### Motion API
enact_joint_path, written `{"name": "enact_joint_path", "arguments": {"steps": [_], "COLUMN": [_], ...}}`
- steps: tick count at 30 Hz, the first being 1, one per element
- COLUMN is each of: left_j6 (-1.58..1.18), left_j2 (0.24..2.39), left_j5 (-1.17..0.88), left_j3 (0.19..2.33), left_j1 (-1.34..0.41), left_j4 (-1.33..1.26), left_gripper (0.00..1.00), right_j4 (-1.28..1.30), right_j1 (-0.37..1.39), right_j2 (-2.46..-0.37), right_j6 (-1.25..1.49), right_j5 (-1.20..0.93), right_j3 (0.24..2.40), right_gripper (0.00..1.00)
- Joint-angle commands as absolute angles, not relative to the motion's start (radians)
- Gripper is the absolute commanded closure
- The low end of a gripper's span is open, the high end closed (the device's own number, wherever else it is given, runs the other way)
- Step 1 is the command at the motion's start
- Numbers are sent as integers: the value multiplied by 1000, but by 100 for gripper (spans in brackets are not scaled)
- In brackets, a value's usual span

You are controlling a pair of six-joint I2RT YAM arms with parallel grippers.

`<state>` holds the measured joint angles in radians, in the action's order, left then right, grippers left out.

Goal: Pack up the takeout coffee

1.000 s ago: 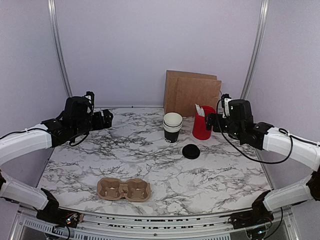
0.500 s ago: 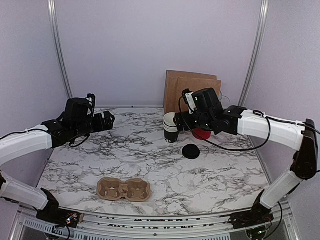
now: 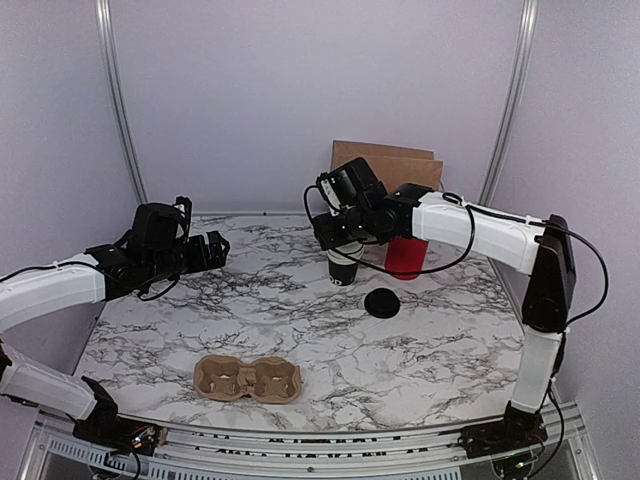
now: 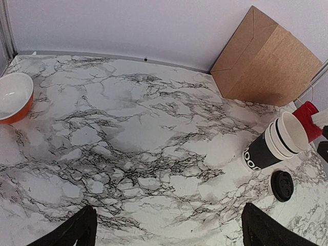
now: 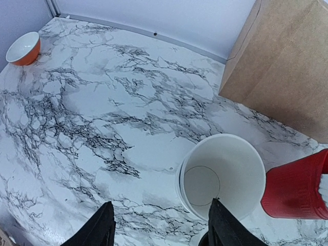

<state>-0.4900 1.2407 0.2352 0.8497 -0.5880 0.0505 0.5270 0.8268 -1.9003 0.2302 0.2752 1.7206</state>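
The nested paper cups point(image 5: 220, 177), likely light and crushable, suit a gentle rim pinch; right gripper point(image 5: 162, 203) and left gripper point(image 4: 168, 207) jaws stand apart, empty.

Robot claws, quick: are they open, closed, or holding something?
Left gripper: open, holding nothing.
Right gripper: open, by the stacked cups, gripping nothing.

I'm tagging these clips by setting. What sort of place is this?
Probably a robot test cell staged as a coffee counter: plain lilac walls and metal frame posts enclose a marble-print table holding a stack of paper cups, a cup carrier and a brown paper bag.
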Motion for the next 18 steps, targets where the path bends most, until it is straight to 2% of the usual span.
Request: {"name": "enact_joint_path", "arguments": {"steps": [1,7,18], "left_j6": [-489,-491,-496], "left_j2": [1229,1245,1241], "left_j5": [223,216,216], "left_j3": [857,870,874], "left_j1": [-592,-591,-592], "left_j4": [73,71,73], "left_gripper": [1,1,1], "right_j4": [628,699,714], "right_j1": [832,820,763], "right_j2": [-1965,-2056,-2092], "right_j6": [219,218,235], "right_j5": [324,343,215], "right_j3": [1835,1947,1981], "right_gripper": [43,58,68]}}
